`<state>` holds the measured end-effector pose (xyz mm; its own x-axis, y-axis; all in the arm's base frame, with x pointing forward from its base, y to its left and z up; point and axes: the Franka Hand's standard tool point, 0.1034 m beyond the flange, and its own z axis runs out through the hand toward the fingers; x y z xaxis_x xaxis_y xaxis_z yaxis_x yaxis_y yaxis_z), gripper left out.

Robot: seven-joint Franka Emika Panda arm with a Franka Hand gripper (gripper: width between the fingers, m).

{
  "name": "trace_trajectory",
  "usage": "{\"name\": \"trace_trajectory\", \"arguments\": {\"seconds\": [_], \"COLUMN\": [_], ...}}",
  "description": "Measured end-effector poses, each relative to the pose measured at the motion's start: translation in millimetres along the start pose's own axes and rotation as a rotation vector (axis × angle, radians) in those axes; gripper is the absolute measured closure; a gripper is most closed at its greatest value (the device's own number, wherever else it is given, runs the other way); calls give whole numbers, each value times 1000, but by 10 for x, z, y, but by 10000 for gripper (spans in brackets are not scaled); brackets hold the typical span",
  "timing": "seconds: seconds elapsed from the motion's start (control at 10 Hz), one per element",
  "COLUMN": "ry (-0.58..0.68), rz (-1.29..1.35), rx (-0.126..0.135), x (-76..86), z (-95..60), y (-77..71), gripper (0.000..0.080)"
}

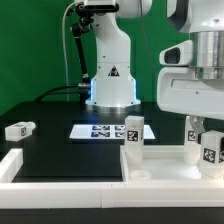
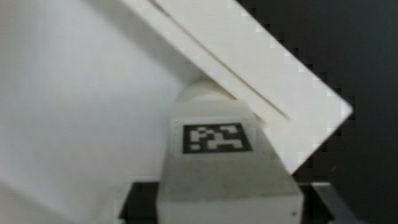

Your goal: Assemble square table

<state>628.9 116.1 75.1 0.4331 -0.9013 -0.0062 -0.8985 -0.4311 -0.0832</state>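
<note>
The white square table top [image 1: 165, 170] lies at the front right. One white leg [image 1: 133, 136] stands upright at its far left corner. My gripper [image 1: 198, 130] is over the top's right end, shut on a second tagged leg [image 1: 209, 150] held upright, its lower end at the top. In the wrist view that leg [image 2: 217, 150] sits between my dark fingers [image 2: 143, 202], above the top's raised rim [image 2: 240, 65] and its flat face [image 2: 71, 110]. A third leg [image 1: 20, 129] lies on the table at the exterior view's left. The fourth leg stands upright at the top's far side, beside my gripper.
The marker board [image 1: 100, 130] lies flat in front of the robot base [image 1: 110, 80]. A long white L-shaped wall [image 1: 12, 165] runs along the front left, next to the table top.
</note>
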Motion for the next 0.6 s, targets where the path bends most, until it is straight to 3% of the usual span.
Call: {"name": "trace_trajectory", "arguments": {"seconds": [0.2,0.4,0.6], "ry": [-49,-99,-103], "rz": [292,577,666], "rx": [20,64,67], "x": [-5,-21,-41], "z": [5,18,29], "y": [12,19,19], "gripper": [510,508,508]}}
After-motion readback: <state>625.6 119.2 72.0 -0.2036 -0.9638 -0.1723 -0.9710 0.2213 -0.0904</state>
